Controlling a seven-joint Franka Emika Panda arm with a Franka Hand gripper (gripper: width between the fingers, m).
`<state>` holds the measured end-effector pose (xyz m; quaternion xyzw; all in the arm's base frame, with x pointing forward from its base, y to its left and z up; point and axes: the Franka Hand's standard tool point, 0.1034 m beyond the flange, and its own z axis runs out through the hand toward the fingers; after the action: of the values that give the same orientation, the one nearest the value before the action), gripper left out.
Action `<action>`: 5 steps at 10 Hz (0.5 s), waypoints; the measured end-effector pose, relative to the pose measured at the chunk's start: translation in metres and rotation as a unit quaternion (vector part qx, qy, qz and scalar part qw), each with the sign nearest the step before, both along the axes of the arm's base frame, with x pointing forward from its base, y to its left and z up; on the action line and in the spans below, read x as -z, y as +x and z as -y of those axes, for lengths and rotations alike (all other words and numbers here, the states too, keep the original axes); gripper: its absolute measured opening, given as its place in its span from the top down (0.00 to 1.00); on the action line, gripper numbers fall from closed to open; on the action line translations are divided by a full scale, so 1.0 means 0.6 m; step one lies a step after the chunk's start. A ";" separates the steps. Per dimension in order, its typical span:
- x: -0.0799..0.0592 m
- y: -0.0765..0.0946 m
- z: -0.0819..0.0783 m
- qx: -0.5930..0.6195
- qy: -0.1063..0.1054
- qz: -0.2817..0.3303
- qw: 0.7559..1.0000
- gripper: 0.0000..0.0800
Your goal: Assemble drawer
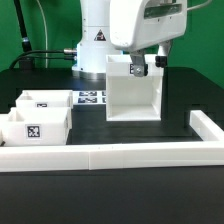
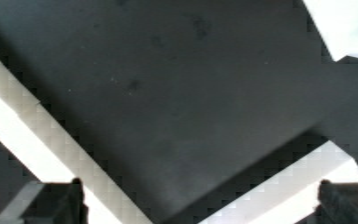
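The white drawer housing (image 1: 133, 90) stands upright on the black table, its open side facing the front. Two small white trays with square tags sit at the exterior view's left, one behind (image 1: 45, 100) and one in front (image 1: 33, 126). My gripper (image 1: 148, 66) hangs at the housing's top edge, toward its right side in the exterior view. In the wrist view the gripper (image 2: 201, 205) is open, its dark fingertips (image 2: 51, 202) wide apart, with nothing held. White stretches of the border wall cross that view over the dark table.
The marker board (image 1: 90, 98) lies flat between the trays and the housing. The long low white border wall (image 1: 110, 156) runs along the front and turns up the exterior view's right (image 1: 206, 126). The robot base stands behind the housing.
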<state>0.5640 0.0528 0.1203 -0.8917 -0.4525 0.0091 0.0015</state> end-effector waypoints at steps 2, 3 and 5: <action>0.000 0.000 0.000 0.000 0.000 0.000 1.000 0.19; 0.000 0.000 0.000 0.000 0.000 0.000 1.000 0.19; 0.000 0.000 0.000 0.000 0.000 0.000 1.000 0.19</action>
<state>0.5640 0.0528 0.1203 -0.8918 -0.4524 0.0091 0.0016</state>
